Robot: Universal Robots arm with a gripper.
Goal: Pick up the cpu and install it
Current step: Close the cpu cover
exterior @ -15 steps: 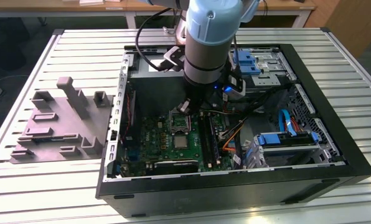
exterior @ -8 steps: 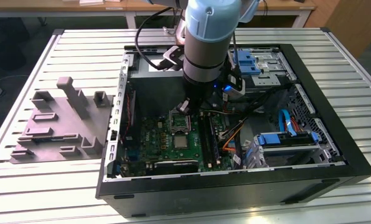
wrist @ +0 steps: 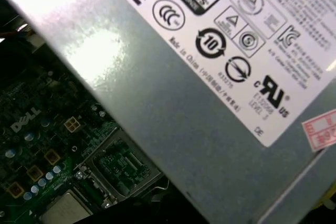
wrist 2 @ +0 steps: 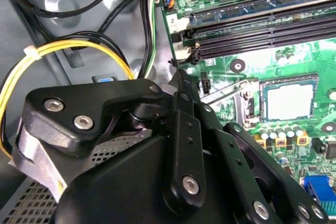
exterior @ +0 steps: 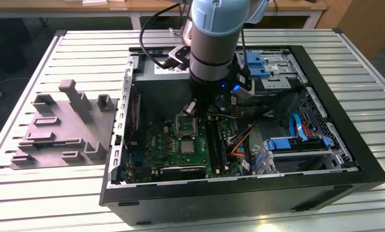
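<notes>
Exterior view, cpu (exterior: pixel 188 146): lying flat on the green motherboard (exterior: pixel 167 145), in the open socket (exterior: pixel 186 126).
Second wrist view, cpu (wrist 2: pixel 289 101): showing as a pale square apart from the black linkage.
Gripper (exterior: pixel 194 110): hanging over the socket, near the cpu; the fingers are together.
Case (exterior: pixel 347 159): sitting open on the slatted desk (exterior: pixel 51 188).
Grey fixture (exterior: pixel 60 128): resting beside the case.
</notes>
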